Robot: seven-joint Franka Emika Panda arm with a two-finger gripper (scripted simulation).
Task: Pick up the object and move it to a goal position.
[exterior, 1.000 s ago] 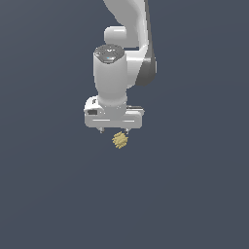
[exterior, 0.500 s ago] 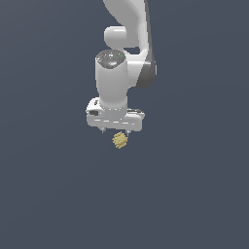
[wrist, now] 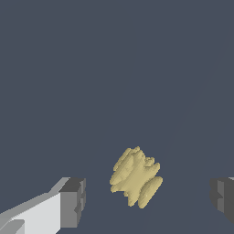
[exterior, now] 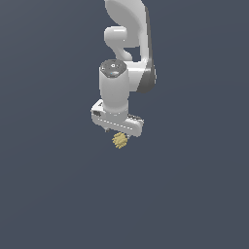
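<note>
Wrist view shows the object (wrist: 135, 177) between the released pads (wrist: 73, 202) of the gripper (wrist: 148, 199) — touching neither, nearer one.

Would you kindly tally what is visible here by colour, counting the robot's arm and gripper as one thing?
Pale yellow-tan: 1, the spiky object, lying between the open gripper's dark fingertips, touching neither.
White and grey: 1, the robot arm with its gripper.
Total: 2.
</note>
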